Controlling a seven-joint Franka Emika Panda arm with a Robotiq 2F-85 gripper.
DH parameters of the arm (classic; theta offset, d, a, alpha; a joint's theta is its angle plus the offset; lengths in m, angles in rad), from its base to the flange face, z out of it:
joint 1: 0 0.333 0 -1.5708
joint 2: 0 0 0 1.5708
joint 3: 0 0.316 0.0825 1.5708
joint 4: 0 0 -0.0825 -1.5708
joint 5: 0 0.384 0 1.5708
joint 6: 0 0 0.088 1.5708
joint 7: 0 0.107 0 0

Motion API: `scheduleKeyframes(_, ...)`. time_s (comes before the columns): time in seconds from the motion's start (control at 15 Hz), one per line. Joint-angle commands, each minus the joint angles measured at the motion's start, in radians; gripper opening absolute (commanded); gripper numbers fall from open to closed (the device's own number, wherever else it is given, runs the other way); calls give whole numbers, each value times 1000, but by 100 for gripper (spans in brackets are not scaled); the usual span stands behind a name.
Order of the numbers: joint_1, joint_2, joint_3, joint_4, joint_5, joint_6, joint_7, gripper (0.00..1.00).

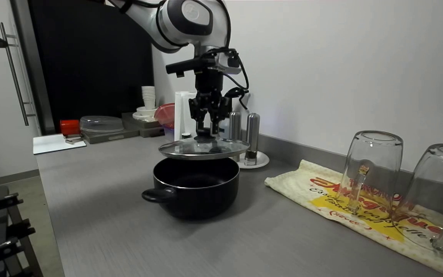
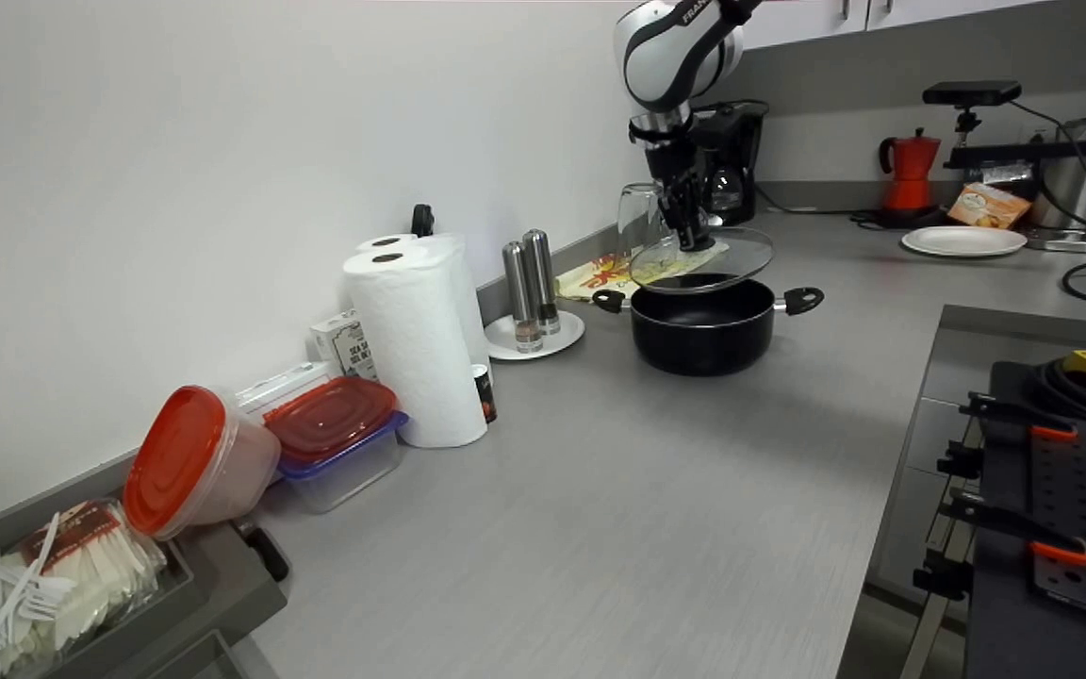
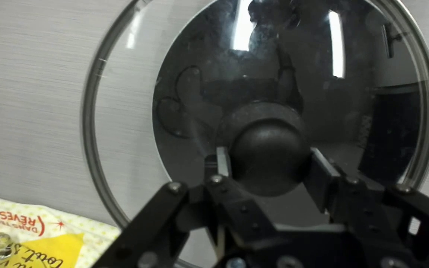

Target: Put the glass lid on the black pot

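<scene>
The glass lid (image 1: 183, 148) is held in the air over the black pot (image 1: 202, 202). Both also show in an exterior view, the lid (image 2: 741, 247) tilted above the pot (image 2: 705, 341), which stands upright on the counter. My gripper (image 1: 207, 130) points down with its fingers around the lid's black knob; it also shows in an exterior view (image 2: 694, 241). In the wrist view the gripper's fingers (image 3: 268, 160) lie on both sides of the knob, and the lid (image 3: 259, 85) covers much of the picture. The dark pot shows through the glass, off-centre under the lid.
Two metal mills (image 1: 252, 134) stand on a small white plate (image 1: 262, 160) by the wall, close to the pot. Upturned glass mugs (image 1: 375, 169) stand on a printed cloth (image 1: 302, 181). Paper towel rolls (image 2: 416, 349) and plastic containers (image 2: 340, 471) stand farther along the wall.
</scene>
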Motion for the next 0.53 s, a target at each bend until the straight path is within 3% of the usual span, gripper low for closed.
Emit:
scheduleKeyframes(0.0,5,-42,-5,-73,-1,60,29,25)
scheduleKeyframes(0.47,3,-43,-10,-126,6,93,42,25)
